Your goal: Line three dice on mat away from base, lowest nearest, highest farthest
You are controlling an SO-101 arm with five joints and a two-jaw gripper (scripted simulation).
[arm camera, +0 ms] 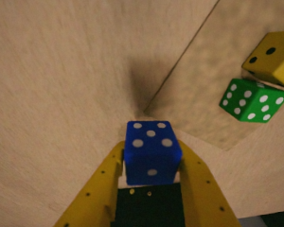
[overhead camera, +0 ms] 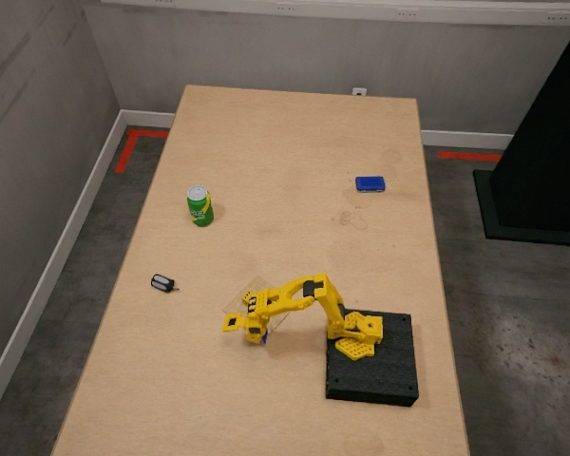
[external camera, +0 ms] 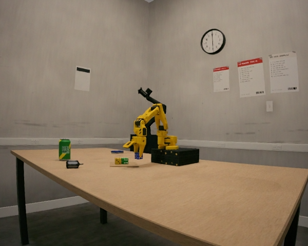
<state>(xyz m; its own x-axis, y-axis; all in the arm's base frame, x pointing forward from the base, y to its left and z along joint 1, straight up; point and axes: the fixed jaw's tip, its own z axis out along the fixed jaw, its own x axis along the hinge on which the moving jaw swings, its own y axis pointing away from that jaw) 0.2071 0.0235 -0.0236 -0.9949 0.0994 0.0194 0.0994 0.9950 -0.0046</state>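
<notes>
My gripper is shut on the blue die, held above the table near a corner of the mat. In the wrist view its five-pip face and one-pip face show. The tan square mat bears the yellow die and the green die, side by side with a narrow gap. The green die shows a five face and a six face in the wrist view. The arm hides most of it in the top view.
The black base block stands right of the mat in the top view. A green can, a small black and grey tool and a flat blue object are farther off.
</notes>
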